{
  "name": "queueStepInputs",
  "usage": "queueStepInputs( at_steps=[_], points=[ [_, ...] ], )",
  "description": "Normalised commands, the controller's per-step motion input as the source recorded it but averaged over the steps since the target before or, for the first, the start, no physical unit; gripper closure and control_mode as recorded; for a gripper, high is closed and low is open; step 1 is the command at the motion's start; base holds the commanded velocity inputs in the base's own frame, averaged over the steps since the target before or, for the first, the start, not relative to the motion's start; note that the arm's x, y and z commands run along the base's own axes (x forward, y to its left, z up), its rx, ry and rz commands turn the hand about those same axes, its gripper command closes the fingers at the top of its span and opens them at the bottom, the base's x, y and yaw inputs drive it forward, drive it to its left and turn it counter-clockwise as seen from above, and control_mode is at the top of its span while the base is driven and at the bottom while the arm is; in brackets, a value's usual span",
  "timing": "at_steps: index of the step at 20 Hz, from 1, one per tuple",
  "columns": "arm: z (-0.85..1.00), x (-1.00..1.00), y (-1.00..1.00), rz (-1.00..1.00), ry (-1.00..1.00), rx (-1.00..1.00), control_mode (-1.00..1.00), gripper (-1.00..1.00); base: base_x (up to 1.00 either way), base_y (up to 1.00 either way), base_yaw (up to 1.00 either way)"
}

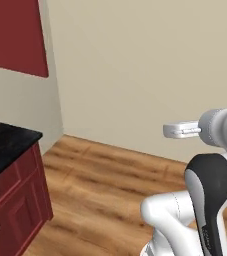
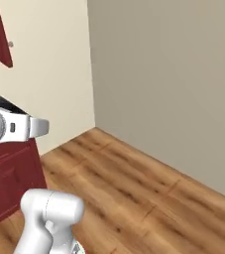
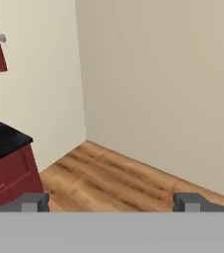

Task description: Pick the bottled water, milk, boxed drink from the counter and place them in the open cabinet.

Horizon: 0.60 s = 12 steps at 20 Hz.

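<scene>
The counter [image 1: 5, 145] is a glossy black stone top over a red base. Its end corner sits at the left in the left base view, and the counter [image 3: 2, 138] also lies at the left edge of the hand view. My gripper [image 3: 111, 203] is open, its two dark fingertips [image 3: 34, 202] far apart with nothing between them. It points past the counter's end at the room corner and the wooden floor. My white hand [image 1: 180, 130] hangs in the air to the right of the counter. The bottled water, milk, boxed drink and the inside of the open cabinet are out of view.
A dark red wall cabinet panel [image 1: 15, 35] hangs above the counter, with a small knob [image 3: 2, 37] on its edge. Beige walls [image 1: 135, 65] meet in a corner beyond the counter's end. Wooden floor [image 2: 134, 183] stretches in front of the base.
</scene>
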Motion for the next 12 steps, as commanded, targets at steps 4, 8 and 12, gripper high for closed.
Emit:
queueStepInputs(
  at_steps=[4,8,12],
  points=[
    [0.0,0.0,0.0,0.0,0.0,0.0,1.0,-1.0,-0.65,-0.52,-0.44],
    [0.0,0.0,0.0,0.0,0.0,0.0,1.0,-1.0,-0.58,-0.41,-0.41],
    [0.0,0.0,0.0,0.0,0.0,0.0,1.0,-1.0,-0.5,-0.24,-0.43]
  ],
)
